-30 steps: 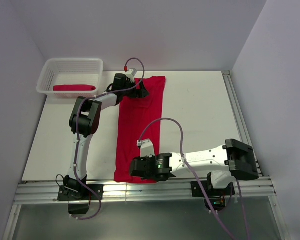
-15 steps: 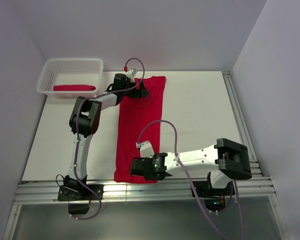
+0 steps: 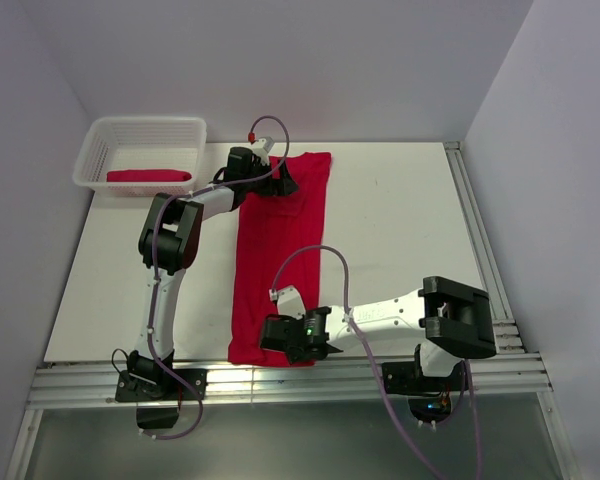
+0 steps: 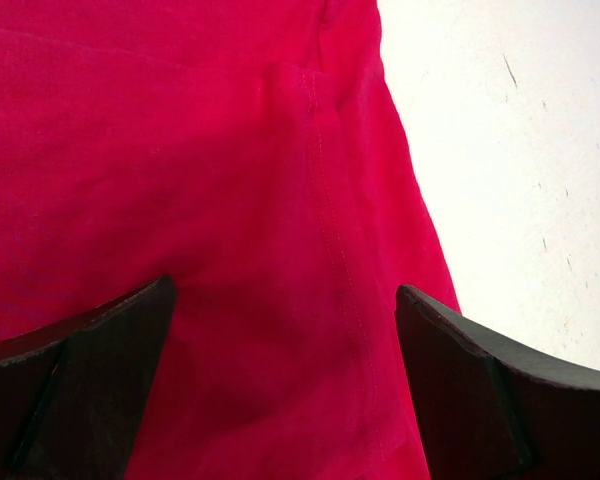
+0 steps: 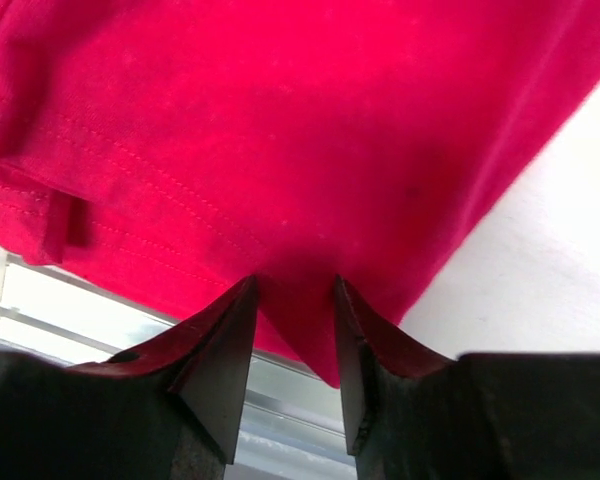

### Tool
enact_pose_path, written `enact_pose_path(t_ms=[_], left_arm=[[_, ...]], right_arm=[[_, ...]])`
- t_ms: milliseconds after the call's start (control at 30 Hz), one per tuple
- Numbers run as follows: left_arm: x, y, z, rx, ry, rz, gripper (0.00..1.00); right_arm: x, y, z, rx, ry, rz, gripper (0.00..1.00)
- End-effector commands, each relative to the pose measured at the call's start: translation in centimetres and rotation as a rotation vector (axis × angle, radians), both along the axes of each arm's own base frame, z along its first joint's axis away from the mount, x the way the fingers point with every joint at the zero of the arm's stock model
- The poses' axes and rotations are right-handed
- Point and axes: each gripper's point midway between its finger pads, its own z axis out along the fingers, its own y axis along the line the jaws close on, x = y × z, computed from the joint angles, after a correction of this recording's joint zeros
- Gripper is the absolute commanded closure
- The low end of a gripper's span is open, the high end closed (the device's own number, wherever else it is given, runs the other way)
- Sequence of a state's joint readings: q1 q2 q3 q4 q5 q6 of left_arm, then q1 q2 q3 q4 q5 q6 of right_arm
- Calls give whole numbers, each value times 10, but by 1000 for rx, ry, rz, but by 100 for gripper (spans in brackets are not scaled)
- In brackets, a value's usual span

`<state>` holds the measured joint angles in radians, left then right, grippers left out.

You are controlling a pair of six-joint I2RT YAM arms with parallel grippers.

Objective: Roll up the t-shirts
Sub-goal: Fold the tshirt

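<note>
Right wrist view: right gripper (image 5: 294,292) is closing on the t-shirt (image 5: 280,120) at its hem; left gripper (image 4: 285,300) is spread wide over it.

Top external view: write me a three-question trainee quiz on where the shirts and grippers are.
1. True or false: the left gripper is open over the flat crimson cloth t-shirt.
2. Where is the second, bundled crimson t-shirt? A) in the white plastic lattice basket; B) on top of the flat t-shirt; C) in the left gripper.
3. Fill in: the right gripper is at the flat t-shirt's ___ edge (near or far).
Key: 1 true; 2 A; 3 near.
</note>
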<state>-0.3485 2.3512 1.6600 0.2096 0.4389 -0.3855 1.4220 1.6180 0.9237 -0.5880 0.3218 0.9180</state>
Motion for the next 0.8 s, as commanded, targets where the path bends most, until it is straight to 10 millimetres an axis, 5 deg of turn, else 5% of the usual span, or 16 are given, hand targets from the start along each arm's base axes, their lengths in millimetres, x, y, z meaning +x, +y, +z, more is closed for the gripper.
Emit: enact_pose_path(t_ms=[0, 400, 600, 767], left_arm=[[-10, 8, -11, 37, 68, 9, 0], [-10, 8, -12, 37, 72, 10, 0], [-10, 8, -12, 39, 70, 8, 1], [-9, 8, -12, 39, 68, 8, 0]], right_arm=[[-3, 7, -6, 20, 20, 16, 57], [-4, 3, -3, 53, 18, -10, 97], [0, -2, 10, 78, -6, -46, 84], [0, -2, 12, 84, -8, -48, 83]])
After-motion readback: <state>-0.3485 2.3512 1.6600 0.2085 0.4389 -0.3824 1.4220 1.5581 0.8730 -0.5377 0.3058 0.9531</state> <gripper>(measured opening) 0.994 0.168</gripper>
